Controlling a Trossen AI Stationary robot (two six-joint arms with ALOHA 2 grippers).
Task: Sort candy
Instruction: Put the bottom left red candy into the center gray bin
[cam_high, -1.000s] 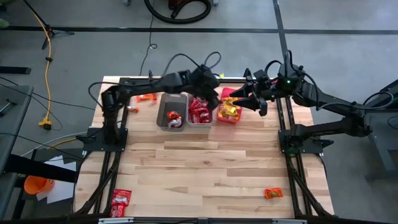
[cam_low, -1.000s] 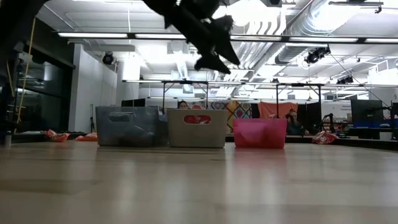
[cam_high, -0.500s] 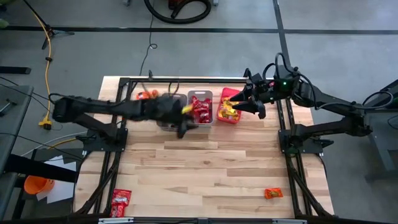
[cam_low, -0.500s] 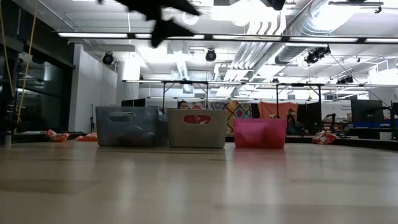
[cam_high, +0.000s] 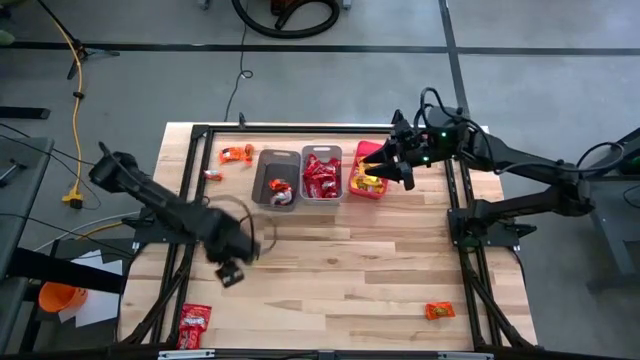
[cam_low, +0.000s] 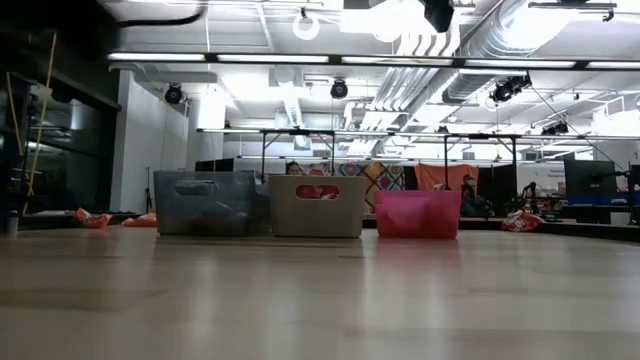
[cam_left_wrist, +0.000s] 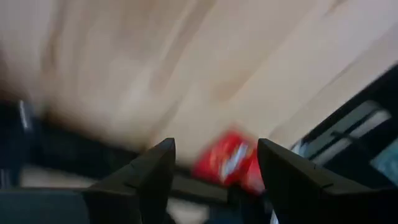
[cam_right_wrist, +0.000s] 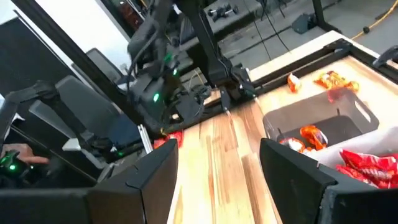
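You see a grey concrete floor (cam_high: 560, 40) around the table; strip lights (cam_low: 300, 58) overhead, and possibly desks far behind.

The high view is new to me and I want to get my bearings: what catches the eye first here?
Three bins stand in a row at the table's far edge: a grey bin, a middle bin full of red candy, and a pink bin with yellow candy, over which the right gripper hovers. The left gripper, open, is out over the bare wood near a red candy packet at the near left corner.
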